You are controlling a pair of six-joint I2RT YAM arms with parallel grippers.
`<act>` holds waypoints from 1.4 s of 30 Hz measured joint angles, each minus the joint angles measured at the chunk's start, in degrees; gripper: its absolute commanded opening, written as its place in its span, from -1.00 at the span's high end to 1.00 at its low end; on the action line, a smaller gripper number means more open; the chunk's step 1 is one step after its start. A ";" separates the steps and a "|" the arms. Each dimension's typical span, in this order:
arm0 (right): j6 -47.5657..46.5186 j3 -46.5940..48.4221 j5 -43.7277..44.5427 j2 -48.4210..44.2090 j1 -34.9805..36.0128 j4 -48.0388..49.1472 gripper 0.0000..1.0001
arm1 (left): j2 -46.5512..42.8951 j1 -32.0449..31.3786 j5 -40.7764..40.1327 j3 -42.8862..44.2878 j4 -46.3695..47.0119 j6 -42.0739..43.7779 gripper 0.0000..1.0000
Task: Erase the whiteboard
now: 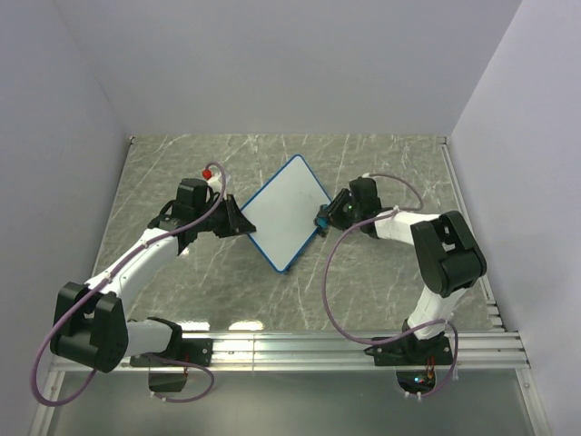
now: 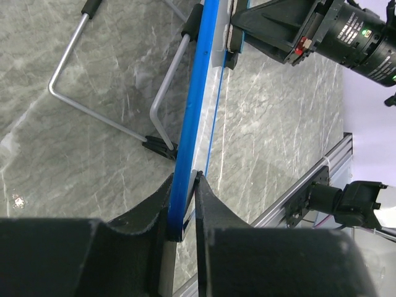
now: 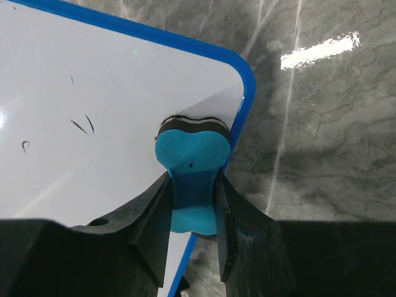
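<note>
Whiteboard (image 1: pixel 286 213) sits near the middle of the table (image 1: pixel 390 173), turned so one corner points at the far edge and propped aslant on its wire stand (image 2: pixel 105 111). Left fingers (image 2: pixel 213 213) are clamped on the blue frame (image 2: pixel 193 111) at the board's left side, most likely to stop the light board sliding or tipping under the wipe. Right fingers (image 3: pixel 232 210) are closed on the eraser (image 3: pixel 190 162), gripping its narrow waist so the felt end presses flat against the white face just inside a rounded corner. A few thin dark marks (image 3: pixel 81 125) show further in across the face, so the wiping looks nearly done but not finished. The eraser would need to travel toward them.
</note>
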 measured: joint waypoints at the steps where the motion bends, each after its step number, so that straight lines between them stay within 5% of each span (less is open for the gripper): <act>1: -0.44 0.59 -0.02 0.00 0.04 -0.92 1.00 | 0.02 0.00 0.00 0.00 0.00 0.00 0.99; 17: -4.28 26.82 -3.48 5.01 5.16 -13.44 1.00 | 0.00 -0.22 -0.35 -1.51 1.36 0.39 0.99; 24: -4.26 24.81 -3.45 4.94 6.29 -13.46 1.00 | 0.00 -0.20 -0.17 -1.62 1.57 0.26 0.99; 33: -4.76 11.17 -3.45 1.33 3.30 -11.28 1.00 | -0.31 -0.20 0.22 -1.68 1.60 -0.22 0.99; 42: -6.16 16.28 -2.23 4.26 1.55 -18.27 1.00 | -0.44 -0.22 0.24 -1.70 1.38 0.96 0.99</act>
